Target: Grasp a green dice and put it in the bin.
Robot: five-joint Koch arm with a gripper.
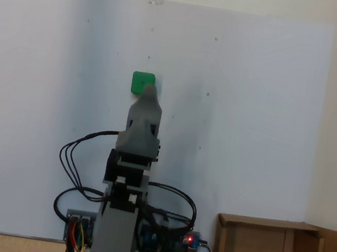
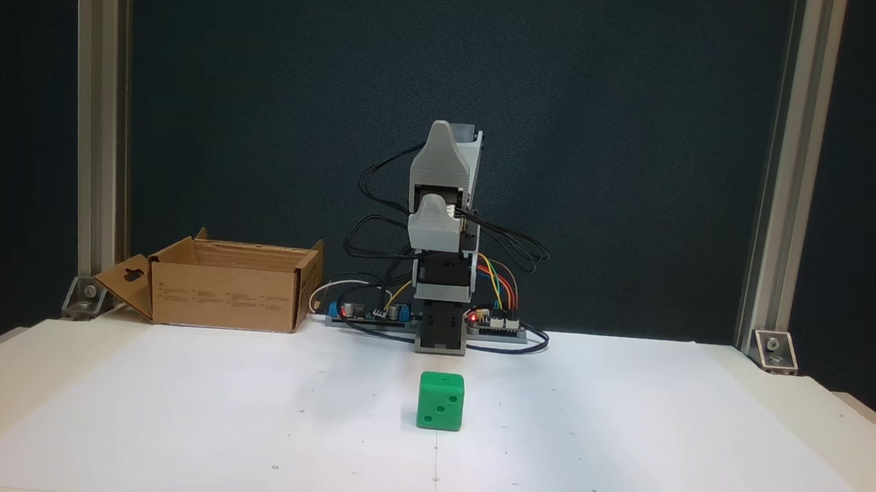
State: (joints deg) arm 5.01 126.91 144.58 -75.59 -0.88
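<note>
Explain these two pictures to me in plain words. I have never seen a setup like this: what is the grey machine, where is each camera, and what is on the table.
The grey machine is a small hobby robot arm, folded upright over its base. One fixed view looks down from above the arm; the other faces it from the front a little above table height. On the white sheet a green dice sits just in front of the arm, untouched. An open cardboard bin stands beside the base, on the left in the front view. The pincer holds nothing; whether it is open cannot be told.
</note>
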